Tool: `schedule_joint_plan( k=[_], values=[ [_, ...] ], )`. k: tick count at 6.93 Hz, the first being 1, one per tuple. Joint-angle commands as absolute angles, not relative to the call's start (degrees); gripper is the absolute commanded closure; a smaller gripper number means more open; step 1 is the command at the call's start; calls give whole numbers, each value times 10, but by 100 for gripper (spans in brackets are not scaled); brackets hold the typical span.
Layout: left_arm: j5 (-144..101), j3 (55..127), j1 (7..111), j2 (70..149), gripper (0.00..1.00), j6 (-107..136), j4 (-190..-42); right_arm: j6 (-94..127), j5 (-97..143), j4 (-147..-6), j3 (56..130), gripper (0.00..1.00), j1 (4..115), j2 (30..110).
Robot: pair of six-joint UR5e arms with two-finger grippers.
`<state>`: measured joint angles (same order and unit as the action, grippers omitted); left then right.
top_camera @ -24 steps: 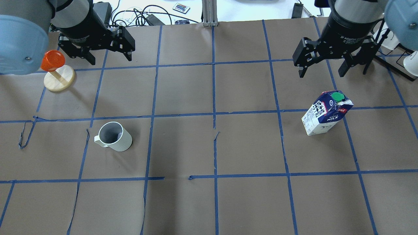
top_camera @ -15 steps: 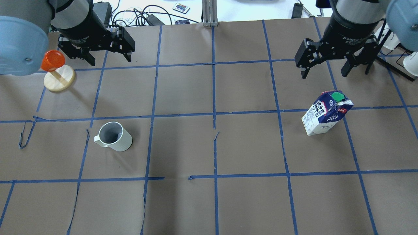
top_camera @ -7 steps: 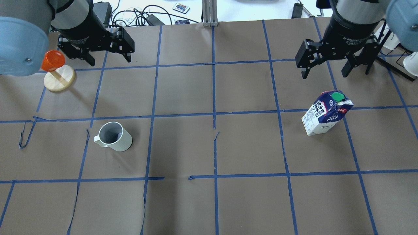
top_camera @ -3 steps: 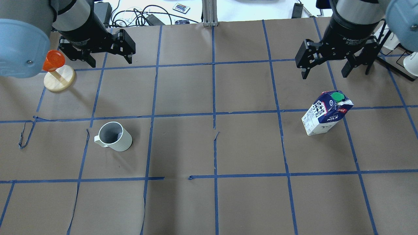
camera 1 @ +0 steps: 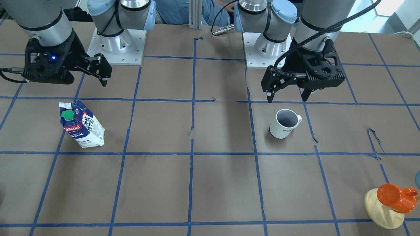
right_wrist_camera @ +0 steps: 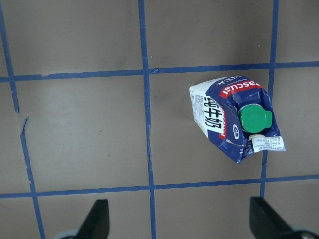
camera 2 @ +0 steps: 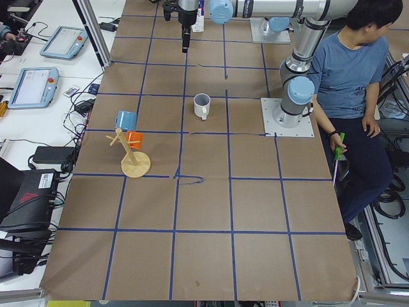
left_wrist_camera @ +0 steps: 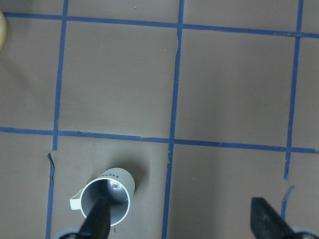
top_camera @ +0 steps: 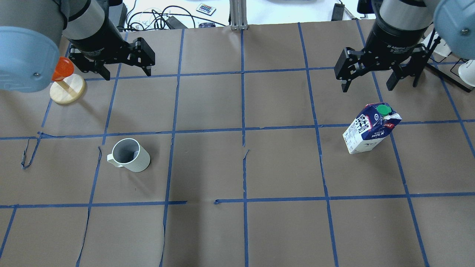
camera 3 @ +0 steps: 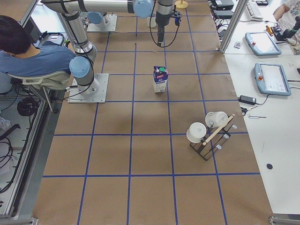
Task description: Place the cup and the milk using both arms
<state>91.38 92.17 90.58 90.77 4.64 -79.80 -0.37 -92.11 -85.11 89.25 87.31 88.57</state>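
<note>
The white cup (top_camera: 130, 155) stands upright on the left half of the table, handle to its left; it also shows in the front view (camera 1: 284, 124) and the left wrist view (left_wrist_camera: 106, 201). The blue and white milk carton (top_camera: 371, 128) with a green cap stands upright on the right half (camera 1: 82, 124) (right_wrist_camera: 232, 117). My left gripper (top_camera: 128, 73) is open and empty, raised beyond the cup. My right gripper (top_camera: 366, 87) is open and empty, raised beyond the milk.
An orange cup on a round wooden stand (top_camera: 66, 87) sits at the far left, close to my left arm. A rack with white cups (camera 3: 208, 133) stands at the table's right end. Cables (top_camera: 156, 16) lie past the far edge. A seated person (camera 2: 348, 77) is behind the robot.
Both grippers have shifted slightly, the left one a little nearer to the cup. Both have stayed open. The cup and the milk have not moved.
</note>
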Motion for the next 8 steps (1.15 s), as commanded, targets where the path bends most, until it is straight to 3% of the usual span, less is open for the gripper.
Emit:
schedule_joint_plan(
  k=[1,3,5,8],
  values=[
    [914,938,906,904,0,46,-796,-21,-922,-853,898,0,855,869],
    [912,967,904,923,0,45,-754,-106,-938,-859,899,0,826,866],
    [915,1072,888,946,0,41,-655,-112,-938,-884,899,0,800,860],
    [931,1135,868,990,0,22,-619,-134,-938,-992,974,0,796,853]
  ],
)
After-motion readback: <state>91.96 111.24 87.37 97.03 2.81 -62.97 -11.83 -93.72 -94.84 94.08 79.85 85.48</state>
